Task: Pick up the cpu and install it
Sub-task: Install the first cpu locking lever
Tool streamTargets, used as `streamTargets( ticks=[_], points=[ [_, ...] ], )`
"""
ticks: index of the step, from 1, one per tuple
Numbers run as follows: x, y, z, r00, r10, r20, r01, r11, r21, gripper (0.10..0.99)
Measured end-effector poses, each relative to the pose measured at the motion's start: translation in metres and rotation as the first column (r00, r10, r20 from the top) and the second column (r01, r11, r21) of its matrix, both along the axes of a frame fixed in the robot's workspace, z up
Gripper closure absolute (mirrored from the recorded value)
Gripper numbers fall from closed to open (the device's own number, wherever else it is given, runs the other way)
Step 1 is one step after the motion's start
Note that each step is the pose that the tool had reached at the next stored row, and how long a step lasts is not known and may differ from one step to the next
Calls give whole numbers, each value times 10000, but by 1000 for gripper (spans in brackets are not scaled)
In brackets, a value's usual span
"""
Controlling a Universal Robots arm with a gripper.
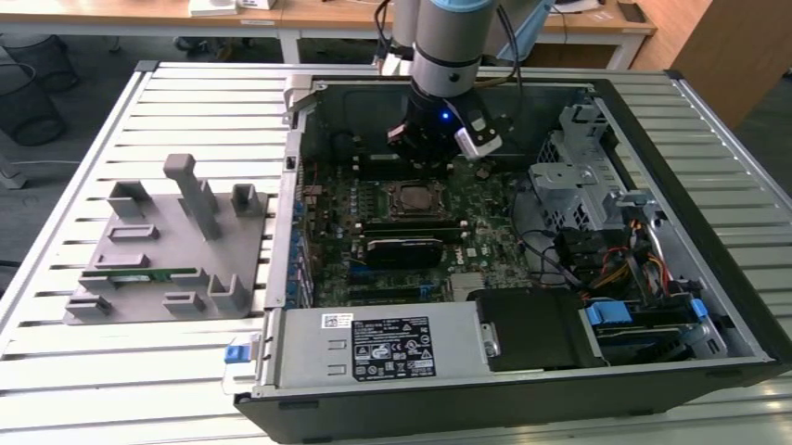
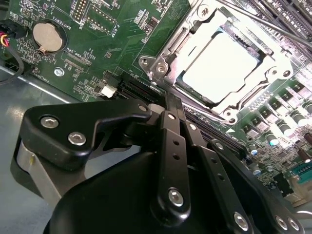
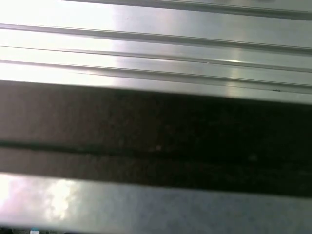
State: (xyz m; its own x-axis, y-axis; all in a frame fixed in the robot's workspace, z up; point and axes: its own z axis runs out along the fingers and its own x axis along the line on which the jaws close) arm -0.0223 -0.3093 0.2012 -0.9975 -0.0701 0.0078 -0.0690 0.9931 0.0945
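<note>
**Chip seated in socket; gripper above the board**

In the second wrist view the gripper [image 2: 168, 105] sits nearest, its linkage drawn together to a narrow tip; it is clenched shut. It holds nothing visible. Just beyond the tip, the cpu [image 2: 220, 66] lies flat inside the socket frame [image 2: 165, 63], seated squarely, metal top up. Beyond the socket, the case wall [image 1: 297, 167] bounds the motherboard [image 1: 495, 241], limiting sideways travel; overhead room is open.
</note>
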Motion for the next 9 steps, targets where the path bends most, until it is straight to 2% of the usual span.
streamTargets(
  ticks=[3, 9],
  points=[
    [0, 0, 0, 10000, -1, -1, 1, 10000, -94, 980],
    [0, 0, -29, 10000, 0, -2, 0, 9987, -509, 980]
  ],
)
